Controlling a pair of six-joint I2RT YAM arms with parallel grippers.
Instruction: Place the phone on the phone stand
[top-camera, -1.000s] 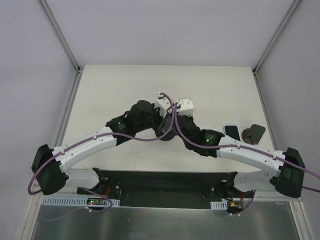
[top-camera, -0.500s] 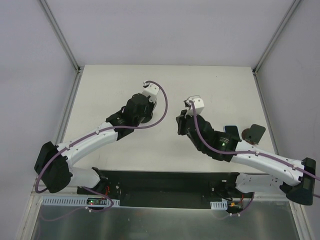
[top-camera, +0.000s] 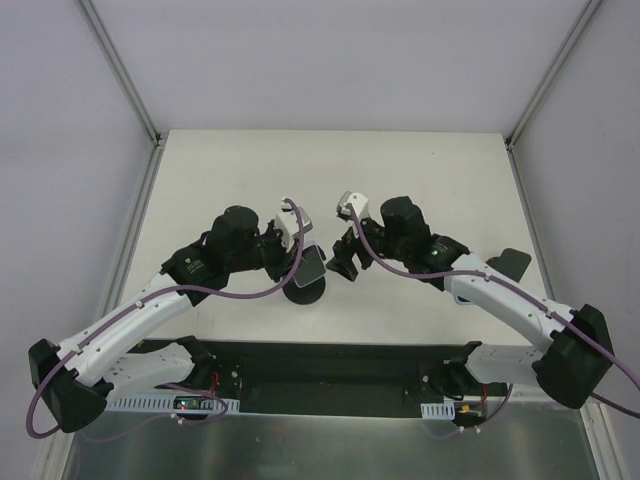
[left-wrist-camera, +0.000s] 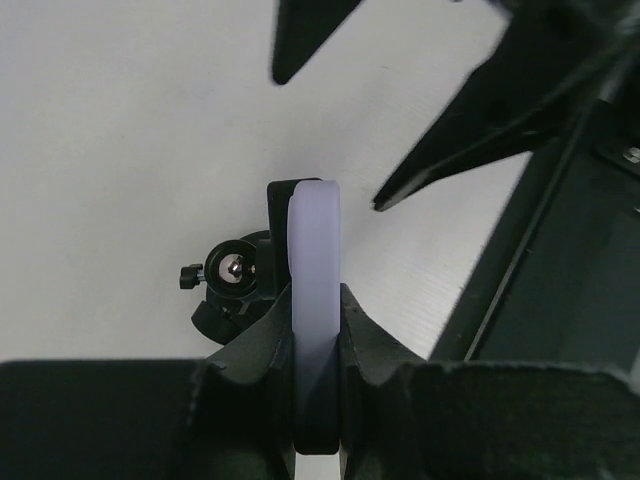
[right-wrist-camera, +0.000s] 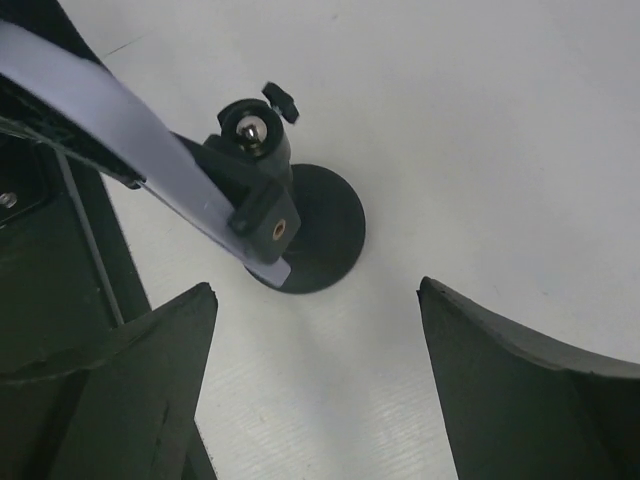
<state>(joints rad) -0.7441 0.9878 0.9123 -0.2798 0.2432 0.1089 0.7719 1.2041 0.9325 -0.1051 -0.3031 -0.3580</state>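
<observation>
Phone (left-wrist-camera: 315, 255) pinched edge-on by left gripper (left-wrist-camera: 316, 345), lower end lodged against phone stand (right-wrist-camera: 322, 232) mid-table (top-camera: 430, 180), likely steadying the seat; right gripper (right-wrist-camera: 315, 298) spread wide beside base, carrying nothing.

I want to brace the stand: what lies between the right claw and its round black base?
Only bare table, in the right wrist view, between the open right claw and the stand's base.
</observation>
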